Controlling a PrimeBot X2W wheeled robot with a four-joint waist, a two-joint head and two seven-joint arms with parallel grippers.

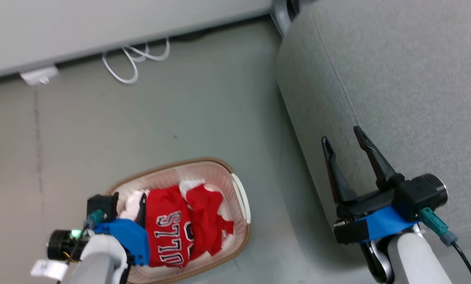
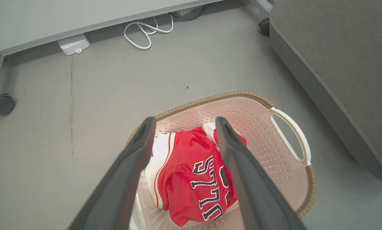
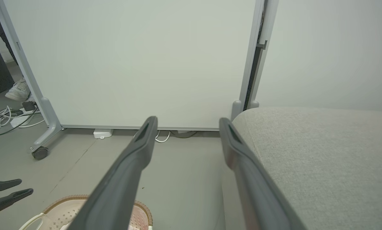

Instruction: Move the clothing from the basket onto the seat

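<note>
**Head view: both grippers open, clothing in the basket**

Head view has the basket standing on the grey floor at the lower middle, near the seat but not touching it; a strip of floor lies between them. All the clothing is inside the basket. The jersey lies crumpled on top, with its black letters facing up. A second red fold lies against its right side, and I cannot tell whether that is the shorts. White fabric shows at the left end of the heap.

The left gripper hangs above the basket's left end, jaws wide apart and holding nothing. In the left wrist view its two fingers frame the jersey, which lies below them, and they do not touch the cloth. The basket's white side handle faces the seat.

The right gripper hovers over the seat's rounded front edge. Its jaws are also spread and empty. I cannot tell whether its fingertips touch the fabric.

In the right wrist view the seat is on the right, with a white panel on a wheeled foot behind it. A person's shoe shows at the far left. Along the panel's base lie a looped white cable and a small white box.
</note>
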